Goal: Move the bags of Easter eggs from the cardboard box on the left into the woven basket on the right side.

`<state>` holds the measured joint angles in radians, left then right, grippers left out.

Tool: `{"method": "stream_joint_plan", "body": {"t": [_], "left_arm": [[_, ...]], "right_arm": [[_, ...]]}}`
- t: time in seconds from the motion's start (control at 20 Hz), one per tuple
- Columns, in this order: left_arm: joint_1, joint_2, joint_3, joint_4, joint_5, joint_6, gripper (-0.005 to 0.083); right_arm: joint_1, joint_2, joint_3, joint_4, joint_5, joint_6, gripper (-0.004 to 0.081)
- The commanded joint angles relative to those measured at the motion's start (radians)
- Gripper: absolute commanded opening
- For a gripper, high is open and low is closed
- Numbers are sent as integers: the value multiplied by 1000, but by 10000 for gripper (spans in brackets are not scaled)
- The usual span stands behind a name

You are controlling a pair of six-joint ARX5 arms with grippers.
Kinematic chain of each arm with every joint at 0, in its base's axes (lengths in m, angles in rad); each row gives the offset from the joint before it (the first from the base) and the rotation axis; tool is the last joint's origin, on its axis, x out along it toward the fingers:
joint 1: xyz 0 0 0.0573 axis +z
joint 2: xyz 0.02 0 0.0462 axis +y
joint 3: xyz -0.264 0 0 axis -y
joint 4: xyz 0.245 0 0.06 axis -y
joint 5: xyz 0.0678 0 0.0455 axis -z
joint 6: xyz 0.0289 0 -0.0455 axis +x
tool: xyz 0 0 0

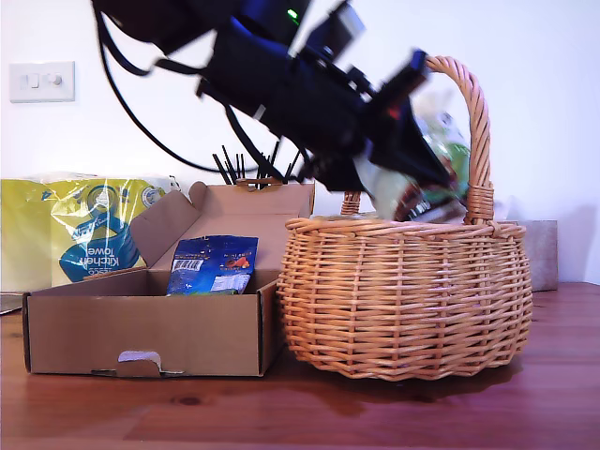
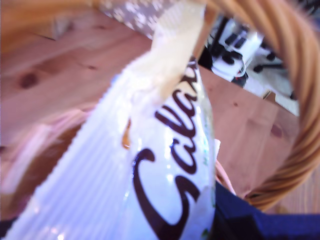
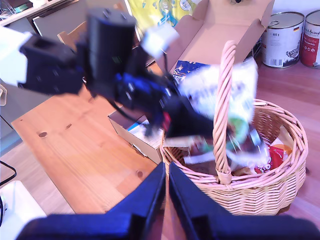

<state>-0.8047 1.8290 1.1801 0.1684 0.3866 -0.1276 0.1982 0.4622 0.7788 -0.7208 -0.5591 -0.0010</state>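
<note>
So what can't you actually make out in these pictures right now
- My first gripper: smeared by motion in the exterior view; its jaws are out of frame in the first wrist view.
- Cream Galaxy bag: cut off by that view's edges.
- Woven basket contents: hidden by its wall in the exterior view.
- Cardboard box floor: front wall hides it; only the blue bag shows.

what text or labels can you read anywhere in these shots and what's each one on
"Gala...", cut off: cream crinkly pouch with dark script held in my first hand.
"Kitchen Towel": large yellow-and-blue pack.
"800 g": silver metal tin.
Dark blue pouch in the shallow brown cardboard box: print too small.
Red-labelled tin: blurred.
</note>
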Motion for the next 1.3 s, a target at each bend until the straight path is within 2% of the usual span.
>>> {"method": "stream_joint_plan", "body": {"t": [0.0,0.15,0.25,0.35,0.45,0.6,0.7,0.75,0.85,1.05,1.15,1.25], "left_arm": [[3,43,18,11,-7,-5,144],[3,71,19,9,-59,-4,146],[3,73,19,8,-136,-4,152],[3,73,19,5,-161,-3,249],[3,73,19,3,-132,-3,364],[3,73,43,-47,-10,-3,400],[4,73,78,-98,10,0,557],[5,73,106,-142,9,14,590],[8,71,178,-251,9,63,589],[8,67,361,-568,9,166,576],[8,67,437,-713,4,229,499],[10,61,491,-832,0,260,358]], "right_arm": [[5,-2,2,-4,0,-4,-12],[5,-2,2,-7,0,-4,-12],[5,-2,2,-10,0,-4,-12],[5,-2,2,-11,0,-4,-12],[5,-2,2,-11,0,-6,-12],[5,-2,2,-11,0,-8,-12],[5,-2,2,-11,0,-8,-12],[5,-2,2,-11,0,-8,-12],[5,-2,2,-11,1,-11,-12],[5,-2,2,-11,1,-31,-12],[5,-2,2,-11,1,-44,-12],[5,-2,2,-11,2,-53,-12]]}}
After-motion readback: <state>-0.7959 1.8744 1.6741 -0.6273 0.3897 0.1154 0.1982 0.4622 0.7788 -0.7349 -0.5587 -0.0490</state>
